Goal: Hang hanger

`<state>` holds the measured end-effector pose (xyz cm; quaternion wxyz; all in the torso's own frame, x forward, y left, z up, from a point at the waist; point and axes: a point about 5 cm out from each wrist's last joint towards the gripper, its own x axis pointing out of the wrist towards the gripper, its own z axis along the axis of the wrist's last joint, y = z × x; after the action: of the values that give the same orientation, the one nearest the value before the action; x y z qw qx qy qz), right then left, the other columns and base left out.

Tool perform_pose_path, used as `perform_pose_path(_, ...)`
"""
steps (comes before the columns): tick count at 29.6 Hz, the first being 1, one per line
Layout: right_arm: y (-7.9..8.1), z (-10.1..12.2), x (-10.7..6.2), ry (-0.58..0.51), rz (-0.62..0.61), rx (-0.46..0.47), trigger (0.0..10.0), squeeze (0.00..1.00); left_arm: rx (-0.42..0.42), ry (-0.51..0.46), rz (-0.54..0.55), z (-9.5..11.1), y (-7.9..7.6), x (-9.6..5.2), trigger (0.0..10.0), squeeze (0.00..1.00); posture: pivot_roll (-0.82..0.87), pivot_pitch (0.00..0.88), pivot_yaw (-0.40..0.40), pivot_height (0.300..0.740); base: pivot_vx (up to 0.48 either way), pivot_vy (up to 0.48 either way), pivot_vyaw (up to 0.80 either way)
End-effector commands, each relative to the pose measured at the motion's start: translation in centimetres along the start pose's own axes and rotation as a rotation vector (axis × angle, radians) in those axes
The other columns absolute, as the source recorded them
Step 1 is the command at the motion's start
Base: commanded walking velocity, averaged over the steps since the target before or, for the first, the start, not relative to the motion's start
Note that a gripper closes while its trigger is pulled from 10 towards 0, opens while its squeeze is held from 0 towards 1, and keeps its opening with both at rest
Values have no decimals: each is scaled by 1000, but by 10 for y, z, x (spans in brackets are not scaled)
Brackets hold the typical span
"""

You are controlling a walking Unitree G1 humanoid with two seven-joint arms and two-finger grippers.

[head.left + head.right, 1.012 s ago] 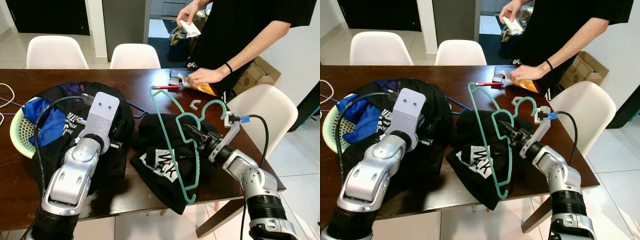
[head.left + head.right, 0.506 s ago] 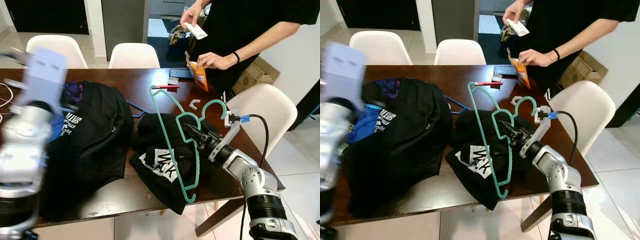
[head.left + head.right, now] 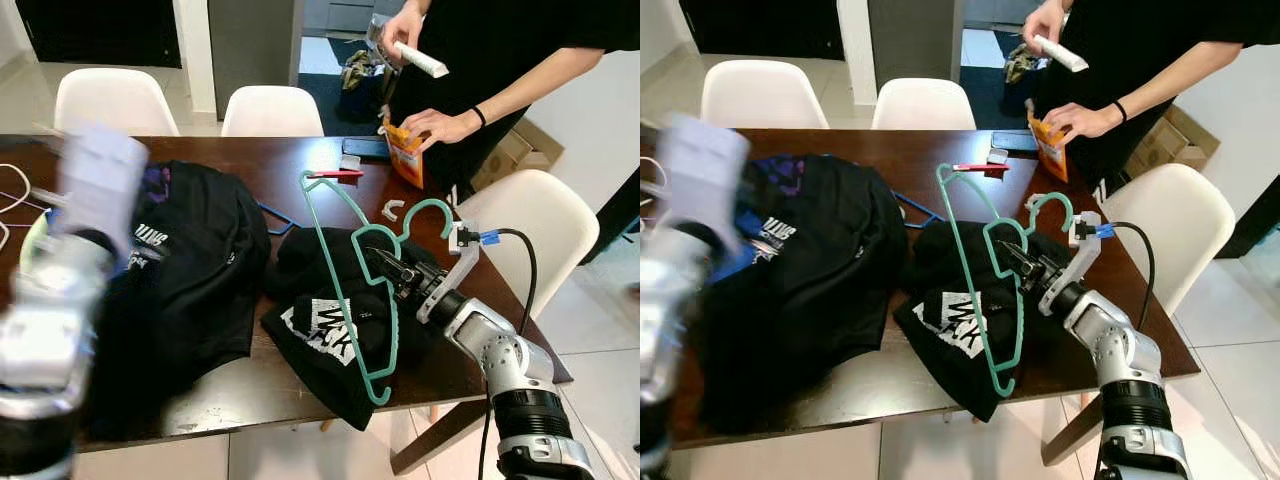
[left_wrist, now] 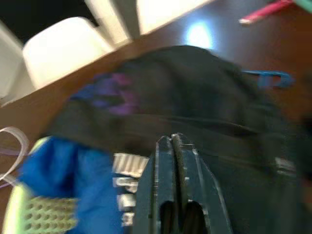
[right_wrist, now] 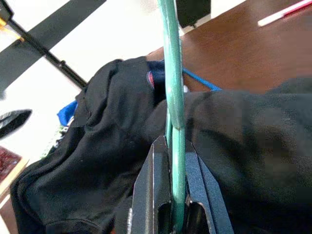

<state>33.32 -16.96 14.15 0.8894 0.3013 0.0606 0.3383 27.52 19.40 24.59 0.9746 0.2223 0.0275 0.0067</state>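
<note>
The right gripper is clamped on the teal hanger, holding it tilted above a black garment just beneath its fingers on the brown table. Beyond the hanger's far end lies a red pen. Off to the gripper's left sits a larger black garment. The left gripper, blurred, has its fingers pressed together above that pile. A person's hand holds an orange packet past the hook.

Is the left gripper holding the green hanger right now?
No, the green hanger is clamped in the right gripper over the black shirt, while the left gripper is shut and empty above the other black garment.
</note>
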Motion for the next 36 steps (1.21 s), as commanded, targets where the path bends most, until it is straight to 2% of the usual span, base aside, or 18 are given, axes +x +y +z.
perform_pose_path(1,-3,-1,-2,9,-13,12,10000,0,33,1,-2,1,3,-7,10000,1000,101,91,-86,740,0,0,0)
perform_pose_path(2,-3,-1,-2,9,-12,17,10000,0,68,18,-13,-1,7,-12,10000,1000,116,94,-89,740,0,0,0)
perform_pose_path(3,-3,-1,-2,9,-12,17,10000,0,68,18,-13,-1,7,-12,10000,1000,116,94,-89,740,0,0,0)
perform_pose_path(6,-2,-1,0,11,-3,28,10000,0,177,100,-67,-4,27,-26,10000,1000,123,97,-86,740,0,0,0)
perform_pose_path(7,-2,-1,0,11,-3,28,10000,0,177,100,-67,-4,27,-26,10000,1000,123,97,-86,740,0,0,0)
perform_pose_path(8,-2,-2,0,11,-2,30,10000,0,242,141,-97,-6,33,-30,10000,1000,126,93,-86,740,0,0,0)
perform_pose_path(9,-2,-2,1,12,-1,32,10000,0,293,172,-135,-8,36,-34,10000,0,126,93,-86,740,0,0,0)
perform_pose_path(10,-2,-2,1,12,-1,32,10000,0,293,172,-135,-8,36,-34,10000,0,126,93,-86,740,0,0,0)
perform_pose_path(11,-2,-3,1,12,-1,34,10000,0,326,211,-198,-9,36,-39,10000,0,126,85,-83,740,0,0,0)
perform_pose_path(16,-2,-3,1,14,-1,35,10000,0,301,203,-262,-6,30,-41,10000,0,126,78,-80,740,0,0,0)
perform_pose_path(19,-2,-4,1,16,0,34,10000,0,290,204,-360,-4,21,-44,10000,0,127,72,-76,740,0,0,0)
perform_pose_path(20,-2,-4,1,16,0,34,10000,0,290,204,-360,-4,21,-44,10000,0,127,72,-76,740,0,0,0)
perform_pose_path(21,-2,-5,1,16,1,34,10000,0,302,221,-420,-3,18,-47,10000,0,129,72,-72,740,0,0,0)
perform_pose_path(27,-2,-4,1,11,-1,37,10000,0,324,278,-457,-8,22,-50,10000,0,126,74,-75,740,0,0,0)
perform_pose_path(30,-2,-5,1,11,-5,36,10000,0,363,325,-504,-12,22,-53,10000,0,119,75,-69,740,0,0,0)
perform_pose_path(31,-2,-5,1,11,-5,35,10000,0,393,335,-492,-12,26,-52,10000,0,125,75,-73,740,0,0,0)
perform_pose_path(36,-2,-5,1,11,-5,37,10000,0,438,347,-459,-11,33,-50,10000,0,122,76,-74,740,0,0,0)
